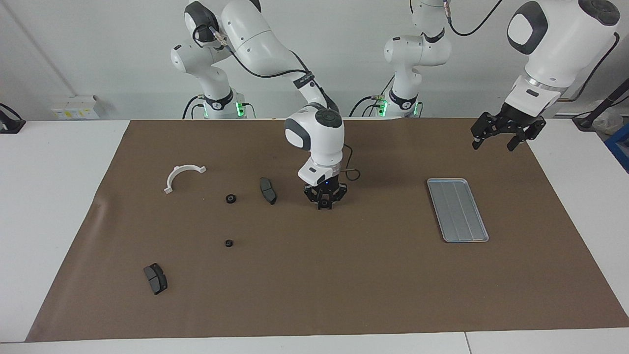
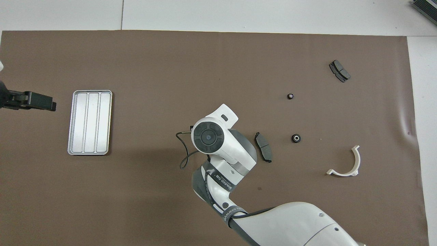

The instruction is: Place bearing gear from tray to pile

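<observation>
Facing view: right gripper (image 1: 325, 205) is down at the brown paper-like mat (image 1: 344, 285) near the tabletop's middle, black fingers drawn in tight around a small black round bearing gear (image 1: 325, 202), which shows between the tips w/ a pale hub; grip looks closed on it, though whether it's clear of the mat I can't tell. Overhead view hides that gripper under the arm's glossy white wrist housing (image 2: 218, 136). Left gripper (image 1: 493, 141) hangs in the air over the mat's corner at the left arm's end, fingers spread wide apart, holding nothing; left arm waits. Tray (image 1: 457, 210), flat silver-grey metal, rounded corners, raised rim, lengthwise grooves, lies bare on the mat toward the left arm's end, well apart from the held gear. Pile is a loose scatter toward the right arm's end: a white half-ring bracket (image 1: 182, 176) w/ small flanged ends, smooth plastic look; a dark grey curved brake pad (image 1: 268, 190), matte, lying just beside the right gripper; a second brake pad (image 1: 156, 278), same shape, farther from the robots near the mat's edge. Two more small black gears sit among them: one gear (image 1: 231, 198) between bracket and the first pad, w/ a pale centre seen from overhead, and a smaller gear (image 1: 229, 243) farther from the robots. Mat has slight wrinkles at the right arm's end; white tabletop (image 1: 59, 196) shows around it.
</observation>
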You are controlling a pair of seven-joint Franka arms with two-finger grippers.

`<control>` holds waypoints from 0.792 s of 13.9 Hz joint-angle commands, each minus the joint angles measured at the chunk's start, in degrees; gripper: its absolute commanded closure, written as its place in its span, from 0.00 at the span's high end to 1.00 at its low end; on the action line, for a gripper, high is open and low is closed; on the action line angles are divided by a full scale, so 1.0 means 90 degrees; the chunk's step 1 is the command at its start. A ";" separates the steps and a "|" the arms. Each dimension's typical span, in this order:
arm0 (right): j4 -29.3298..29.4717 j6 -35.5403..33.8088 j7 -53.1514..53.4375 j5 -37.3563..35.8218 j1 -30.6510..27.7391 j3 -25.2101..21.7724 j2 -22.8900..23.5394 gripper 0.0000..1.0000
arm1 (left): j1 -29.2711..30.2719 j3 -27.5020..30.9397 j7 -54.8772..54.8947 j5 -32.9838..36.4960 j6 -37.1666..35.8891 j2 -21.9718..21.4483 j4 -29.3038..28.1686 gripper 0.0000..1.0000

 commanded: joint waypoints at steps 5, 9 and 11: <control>-0.0087 -0.0246 -0.0064 -0.0070 -0.0384 0.0017 -0.0454 0.14 | 0.0024 0.0012 0.0018 -0.0096 0.0052 -0.0079 -0.0123 1.00; -0.1042 -0.0227 -0.0883 -0.0070 -0.1253 0.0017 -0.1489 0.11 | 0.0024 0.0012 0.0018 -0.0096 0.0052 -0.0079 -0.0123 1.00; -0.1375 -0.0168 -0.1409 -0.0060 -0.1692 0.0017 -0.1841 0.11 | 0.0024 0.0012 0.0018 -0.0096 0.0052 -0.0079 -0.0123 1.00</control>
